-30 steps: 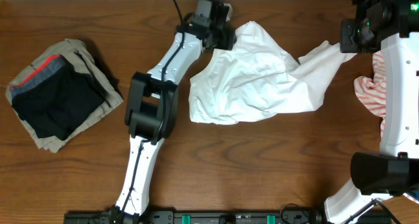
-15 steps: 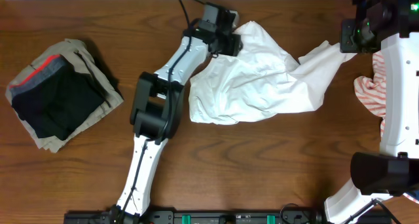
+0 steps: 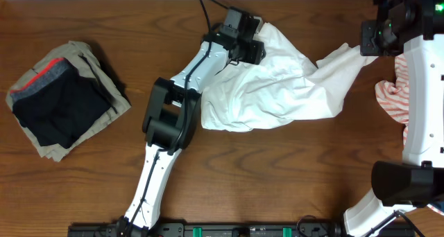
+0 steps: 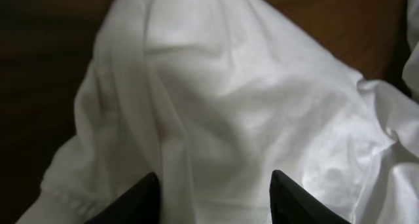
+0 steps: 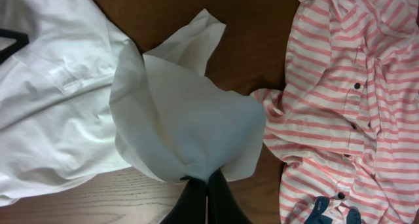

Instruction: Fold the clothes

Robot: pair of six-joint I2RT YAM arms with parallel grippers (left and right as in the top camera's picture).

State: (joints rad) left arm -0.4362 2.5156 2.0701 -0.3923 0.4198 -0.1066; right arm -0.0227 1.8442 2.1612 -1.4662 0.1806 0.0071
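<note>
Left to right: one folded pile [image 3: 62, 102]; left gripper [image 4: 213, 188], jaws part-open over cloth, empty; one white garment [image 3: 277, 84], crumpled at centre, likely light, limp and wrinkle-prone, best taken at corners or hems; right gripper [image 5: 207, 185], closed, pinching its right corner; one striped shirt [image 3: 392, 98].

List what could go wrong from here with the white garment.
1. The right gripper pinches only a thin corner of the garment; a pull might slip it free.
2. The left gripper hangs open over bunched cloth; closing there may catch several layers and skew the fold.
3. The striped shirt lies right beside the held corner and could get dragged along.
</note>
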